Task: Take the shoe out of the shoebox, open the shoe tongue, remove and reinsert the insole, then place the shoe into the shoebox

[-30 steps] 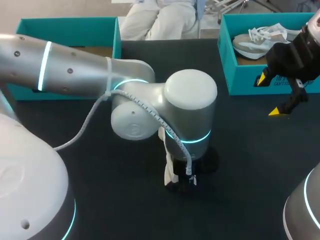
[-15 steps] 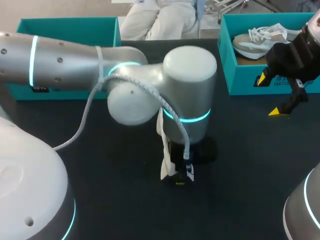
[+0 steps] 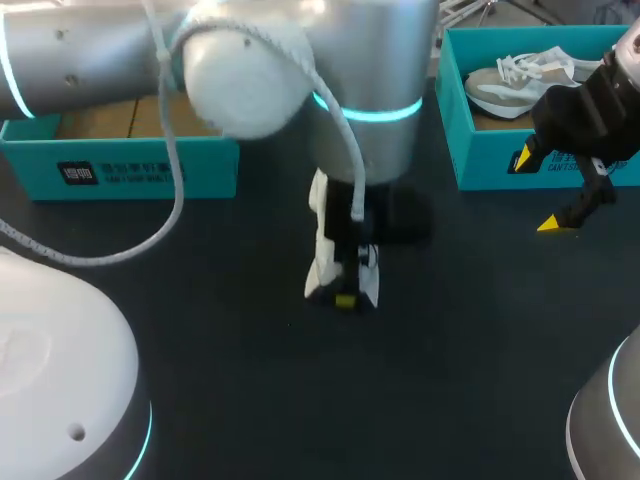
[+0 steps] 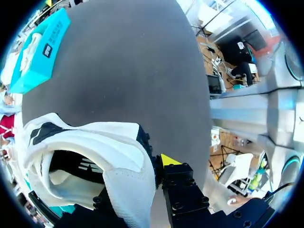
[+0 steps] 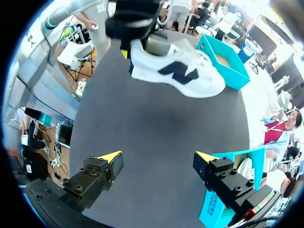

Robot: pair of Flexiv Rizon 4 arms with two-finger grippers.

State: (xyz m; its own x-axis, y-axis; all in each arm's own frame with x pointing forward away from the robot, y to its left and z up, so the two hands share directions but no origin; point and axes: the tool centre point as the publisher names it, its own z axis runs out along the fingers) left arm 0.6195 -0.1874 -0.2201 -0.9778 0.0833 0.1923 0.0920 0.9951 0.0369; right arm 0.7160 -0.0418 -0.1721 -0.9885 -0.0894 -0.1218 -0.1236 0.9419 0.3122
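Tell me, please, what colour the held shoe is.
The shoe is white with a black side mark, clearest in the right wrist view.

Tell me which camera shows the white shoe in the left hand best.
The right wrist view: the whole white shoe shows side-on, its heel in the left hand. The head view has only a white sliver below the left arm. The left wrist view shows just the heel and opening, close up.

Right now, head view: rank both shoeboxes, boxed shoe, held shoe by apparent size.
1. Left shoebox and right shoebox: alike, both partly hidden, unranked.
2. Boxed shoe.
3. Held shoe, mostly hidden under the left arm.
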